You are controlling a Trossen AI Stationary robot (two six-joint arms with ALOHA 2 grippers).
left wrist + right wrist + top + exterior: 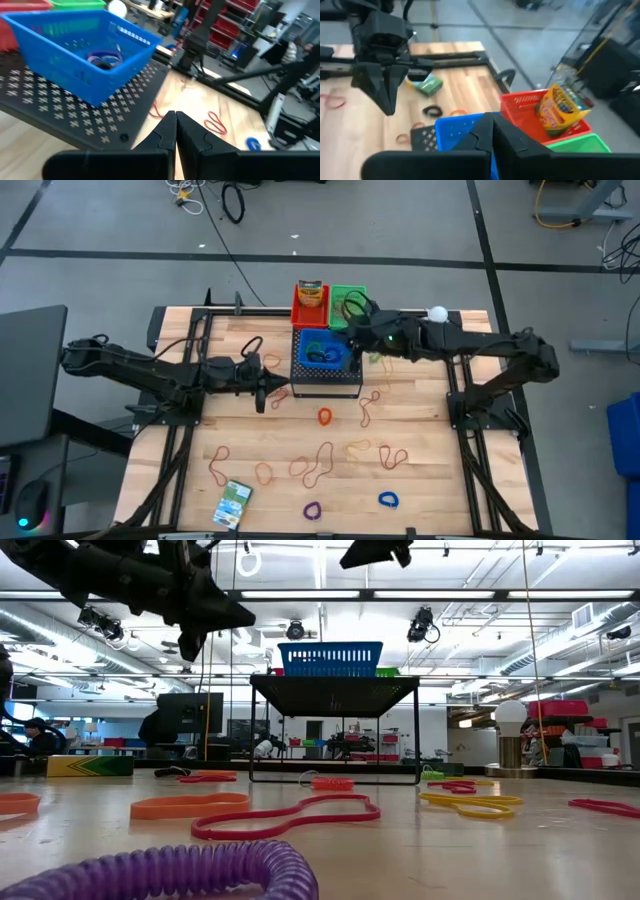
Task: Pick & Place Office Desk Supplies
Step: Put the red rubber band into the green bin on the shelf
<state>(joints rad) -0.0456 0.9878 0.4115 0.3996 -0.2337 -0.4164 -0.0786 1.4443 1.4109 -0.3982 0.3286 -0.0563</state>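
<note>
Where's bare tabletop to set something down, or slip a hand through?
Free: the front right corner, right of the blue loop; the right side strip beyond the red band; the patch between the left tool and the tan band. Crowded: the centre front, strewn with bands, and the back middle, where the black perforated box carries the blue basket.

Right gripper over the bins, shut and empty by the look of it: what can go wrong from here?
1. The right gripper sits shut above the blue basket, close to its rim; dropping or swinging out could snag the rim and shift it.
2. The left gripper, shut, hovers right beside the black perforated stand; a sideways move may bump it.
3. Some rubber bands lie close together on the table, so a pick may drag two.
</note>
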